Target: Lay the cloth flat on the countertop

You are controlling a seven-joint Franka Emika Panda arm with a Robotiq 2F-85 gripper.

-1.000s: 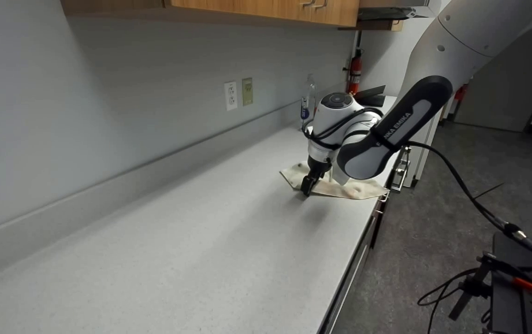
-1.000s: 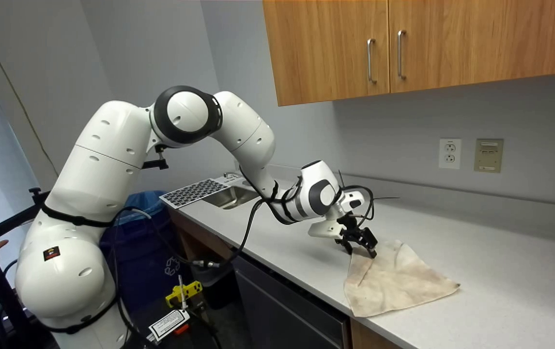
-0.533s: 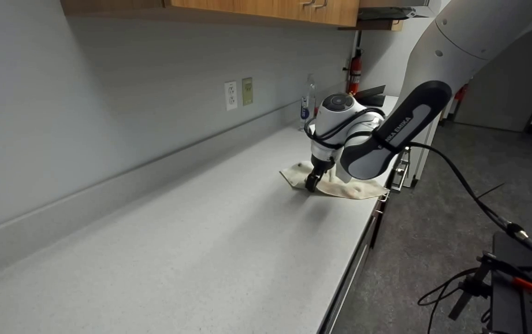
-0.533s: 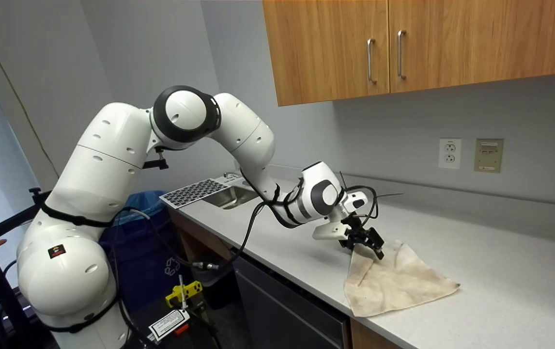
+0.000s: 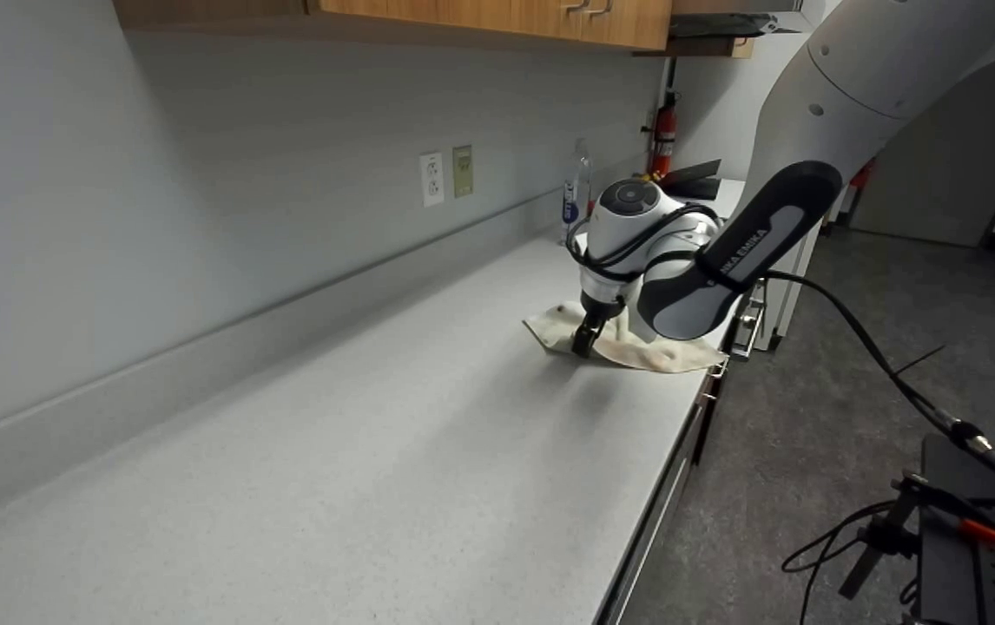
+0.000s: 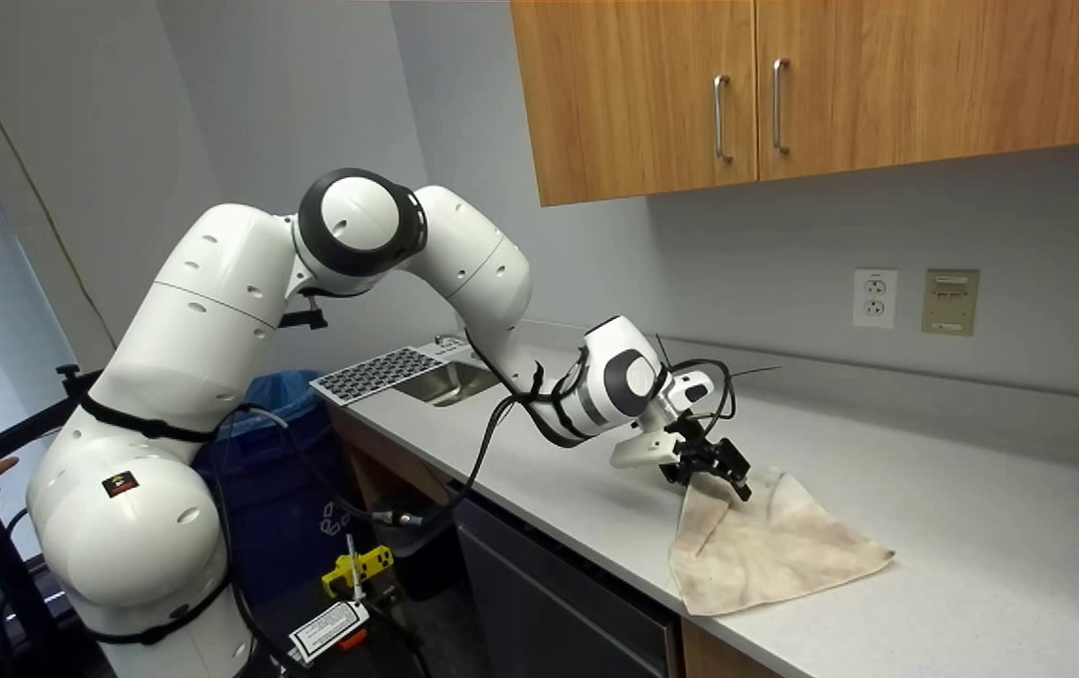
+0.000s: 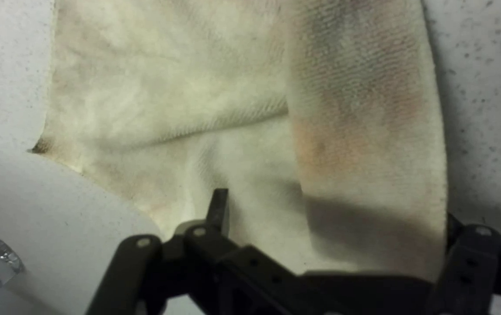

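Two black fingers (image 7: 219, 210) stand wide apart, nothing pinched between them, and the gripper (image 7: 336, 210) straddles the doubled side of the cloth (image 7: 233, 87). With 12 o'clock at the top of the wrist view, the cloth spreads from the fingers towards 11 and 12. A folded strip (image 7: 364, 118) lies along its 3 o'clock side, long axis running from 12 to 6, and passes between the fingers: the 9 o'clock finger is over the cloth beyond the strip, the other just beside the strip's outer edge. Whether either tip touches fabric cannot be told.

In an exterior view the cloth rests on the countertop (image 6: 973, 490), at about 5 o'clock from the gripper, the only one here. Flattening it seems to turn on that strip: probably it must be pinched and swung outwards, towards 3 o'clock in the wrist view. Squeezing across its width could bunch both layers.

As for containers, a clear bottle (image 5: 576, 187) stands at 12 o'clock from the gripper in an exterior view; any liquid in it cannot be made out. A sink (image 6: 445, 384) lies at 10 o'clock in an exterior view and a blue bin (image 6: 266, 518) at 9, with a blue liner (image 6: 290, 388) at its mouth, its contents hidden.
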